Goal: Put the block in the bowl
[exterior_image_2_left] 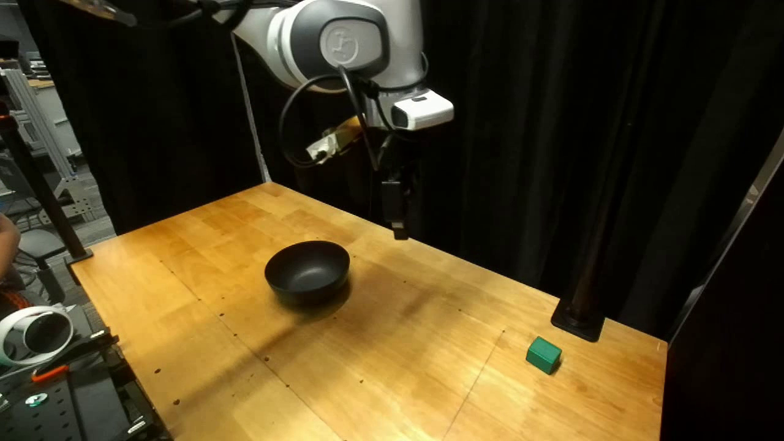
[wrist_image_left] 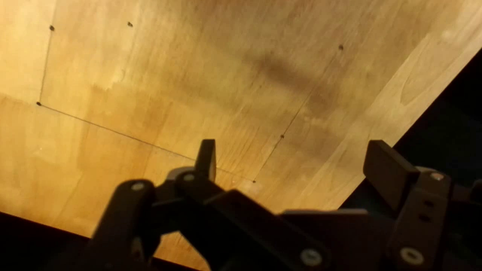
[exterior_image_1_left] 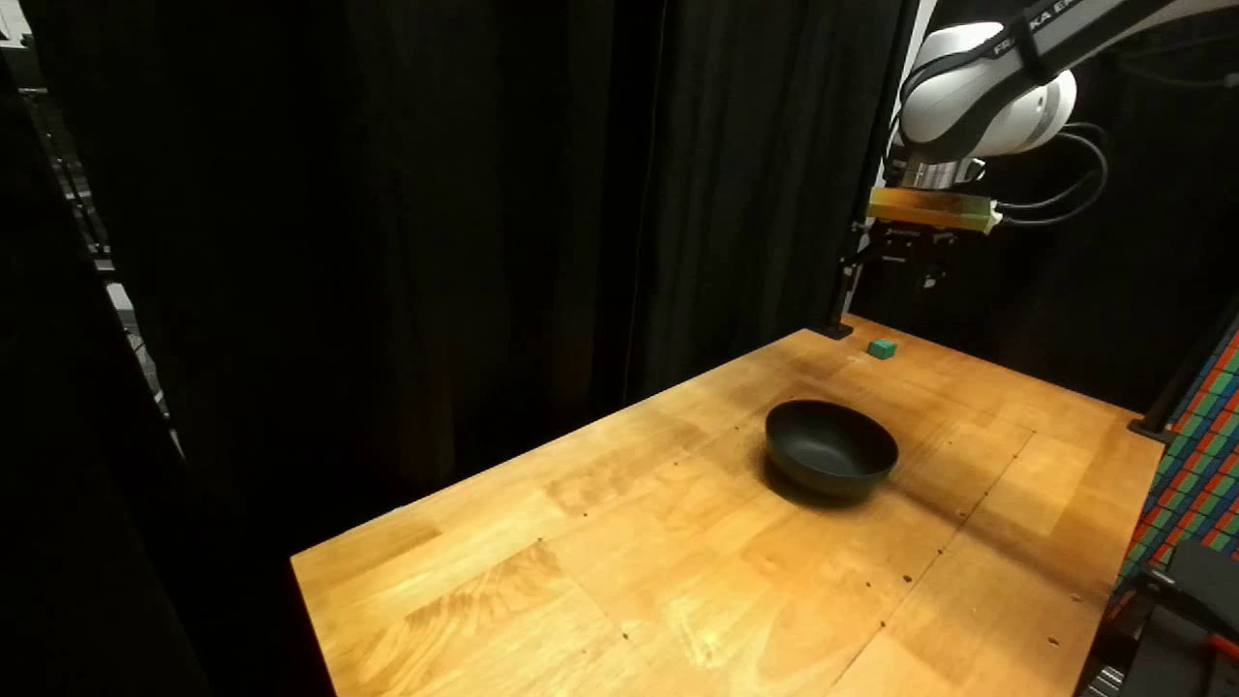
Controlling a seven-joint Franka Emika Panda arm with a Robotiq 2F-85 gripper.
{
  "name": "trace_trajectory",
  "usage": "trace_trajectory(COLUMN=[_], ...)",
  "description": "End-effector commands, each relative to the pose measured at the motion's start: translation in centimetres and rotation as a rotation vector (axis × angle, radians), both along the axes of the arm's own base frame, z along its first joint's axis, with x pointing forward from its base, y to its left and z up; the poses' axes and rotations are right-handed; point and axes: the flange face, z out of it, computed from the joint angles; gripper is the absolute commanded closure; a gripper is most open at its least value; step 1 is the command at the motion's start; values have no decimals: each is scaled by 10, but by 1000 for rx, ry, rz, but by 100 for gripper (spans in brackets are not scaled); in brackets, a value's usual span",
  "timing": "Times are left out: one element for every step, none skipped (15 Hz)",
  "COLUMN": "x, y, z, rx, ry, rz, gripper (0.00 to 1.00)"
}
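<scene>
The small teal-green block (exterior_image_1_left: 881, 349) sits on the wooden table near one corner in an exterior view, and it also shows in an exterior view (exterior_image_2_left: 543, 355). The round black bowl (exterior_image_1_left: 832, 450) stands upright and empty on the table, apart from the block; it also shows in an exterior view (exterior_image_2_left: 307, 272). My gripper (wrist_image_left: 292, 143) is open, with nothing between its fingers. It hangs well above the table in both exterior views (exterior_image_1_left: 915, 276) (exterior_image_2_left: 400, 233), away from block and bowl. Neither the block nor the bowl shows in the wrist view.
The wooden table (exterior_image_1_left: 678, 561) has a black post base (exterior_image_2_left: 577, 321) at its edge close to the block. A further post (exterior_image_2_left: 78, 254) stands at another edge. Dark curtains hang behind the table. A black cart (exterior_image_2_left: 73, 392) with items stands beside it.
</scene>
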Motion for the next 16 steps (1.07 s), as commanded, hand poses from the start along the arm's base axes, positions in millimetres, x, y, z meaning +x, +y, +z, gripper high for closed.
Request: trace_trajectory(x=[46, 54, 61, 66, 72, 77, 80, 83, 85, 85, 83, 81, 80, 78, 78, 67], y=[-50, -63, -76, -87, -100, -113, -127, -140, -151, -164, -176, -187, -194, -200, -205, -197], z=[-10, -13, -15, -17, -17, -17, -15, -15, -15, -16, -17, -19, -20, -22, -21, -26], rx=[-21, -23, -22, -16, -17, -17, -19, -29, -46, -62, -67, -69, -76, -69, -63, -65], ry=[-55, -67, -83, -94, -116, -139, -157, -172, -181, -183, -166, -160, -139, -118, -110, -105], rz=[-182, -233, -284, -336, -386, -435, -486, -537, -587, -640, -696, -750, -803, -854, -907, -816], gripper=[0, 0, 0, 0, 0, 0, 0, 0, 0, 0, 0, 0, 0, 0, 0, 0])
